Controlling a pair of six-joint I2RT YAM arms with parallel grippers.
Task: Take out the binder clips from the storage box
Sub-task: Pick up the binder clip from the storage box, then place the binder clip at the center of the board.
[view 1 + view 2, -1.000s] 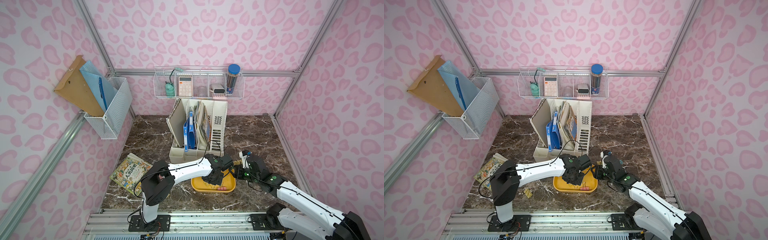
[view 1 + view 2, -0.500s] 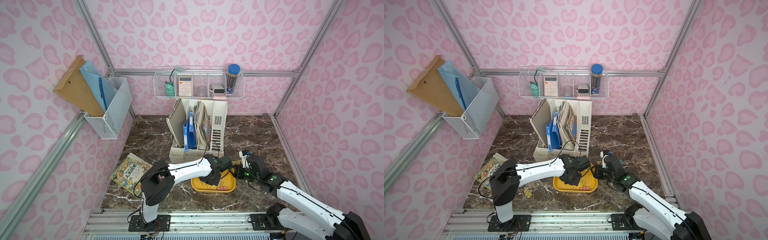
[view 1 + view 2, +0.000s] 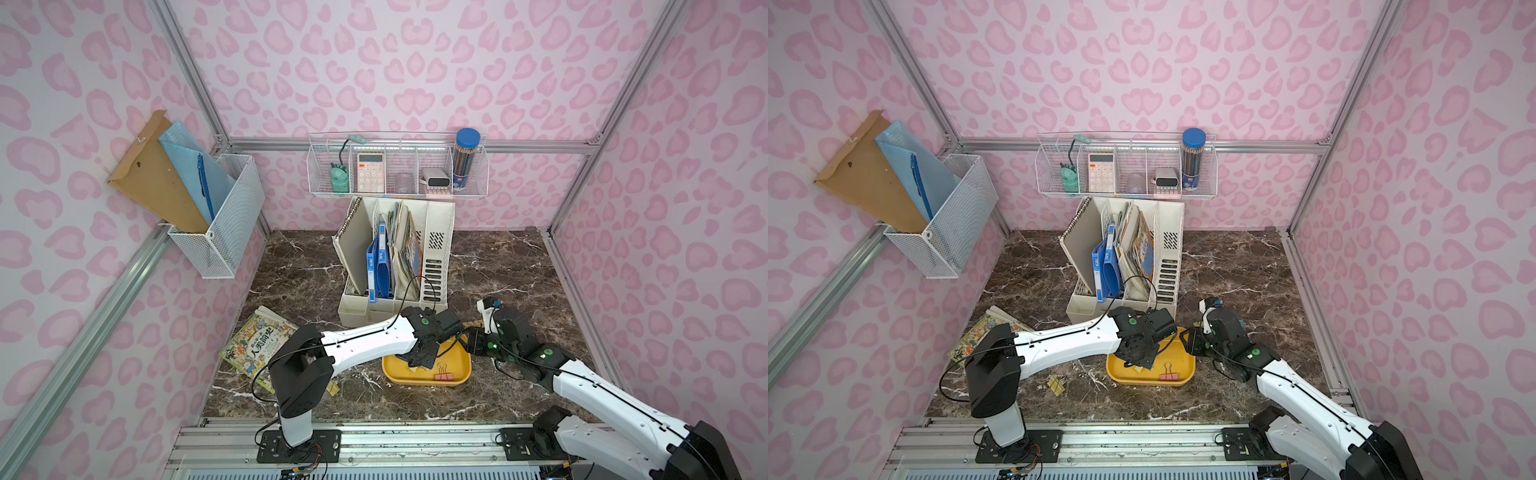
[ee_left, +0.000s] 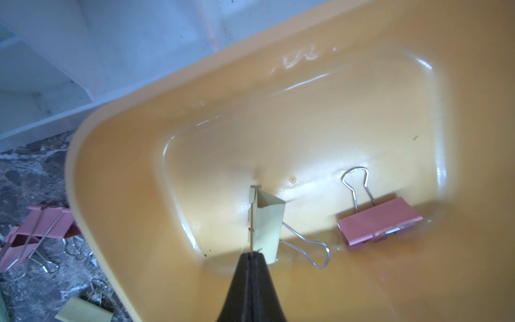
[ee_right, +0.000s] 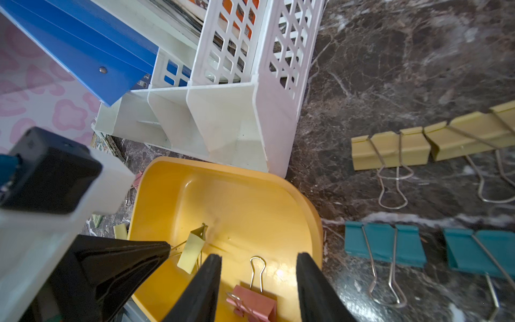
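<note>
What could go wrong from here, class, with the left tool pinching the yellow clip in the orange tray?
1. The left tool grips only a thin wire handle of the yellow clip, so the clip may swing or slip free when lifted.
2. The right tool hangs open over the pink clip, close beside the left tool; inside the storage box they might collide.

Left hand now tight on wire handle of yellow clip.
</note>
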